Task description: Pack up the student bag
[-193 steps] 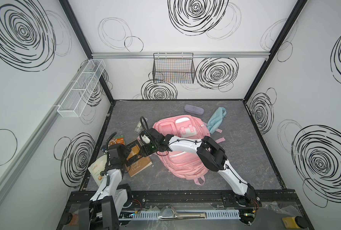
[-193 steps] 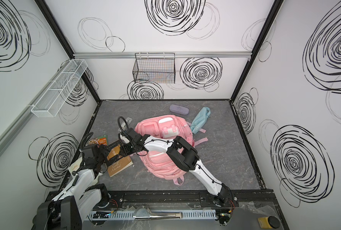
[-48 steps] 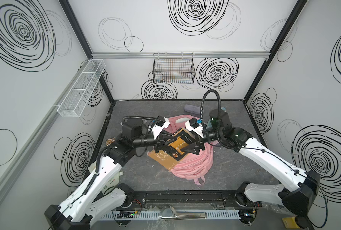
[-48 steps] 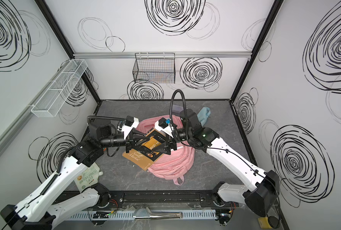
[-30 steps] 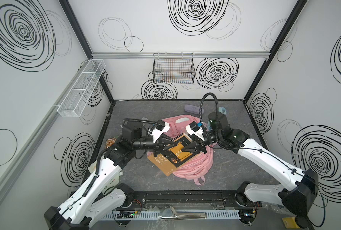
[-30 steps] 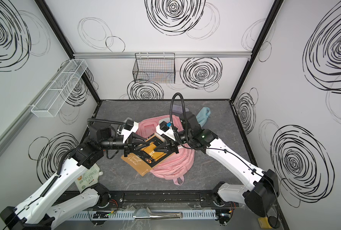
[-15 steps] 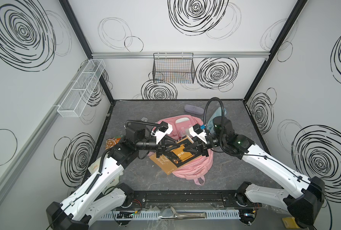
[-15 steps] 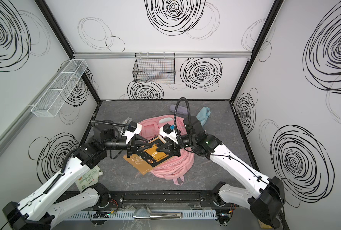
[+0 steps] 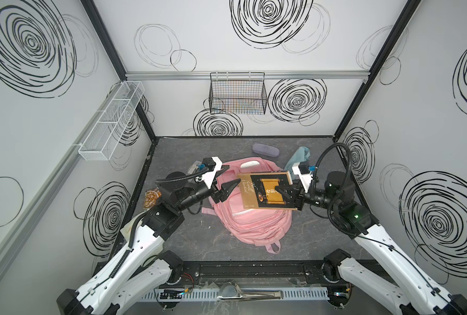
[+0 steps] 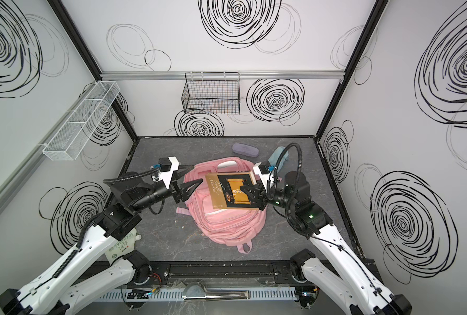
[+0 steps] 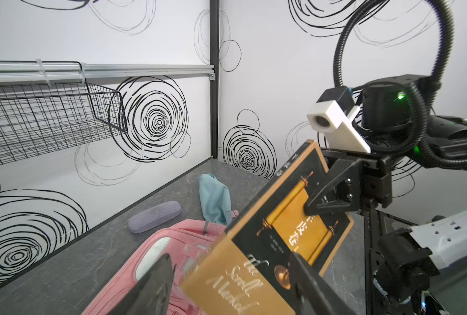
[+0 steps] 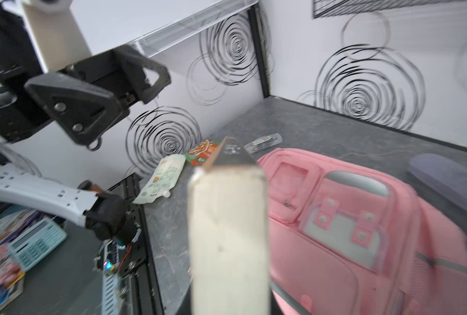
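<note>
We are viewing the right gripper [image 9: 283,194] clamping the right edge of a black-and-gold book [image 9: 255,191] — it is holding the book tilted in the air above the student bag [image 9: 254,226], which is lying flat mid-way across the grey tabletop [image 9: 199,240]. The left gripper [image 9: 233,174] is hovering at the book's left edge, jaws standing apart — whether they are touching it we cannot tell

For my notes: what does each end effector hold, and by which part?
The right end effector grips the book by the edge facing its arm; the left end effector, open, holds nothing.
</note>
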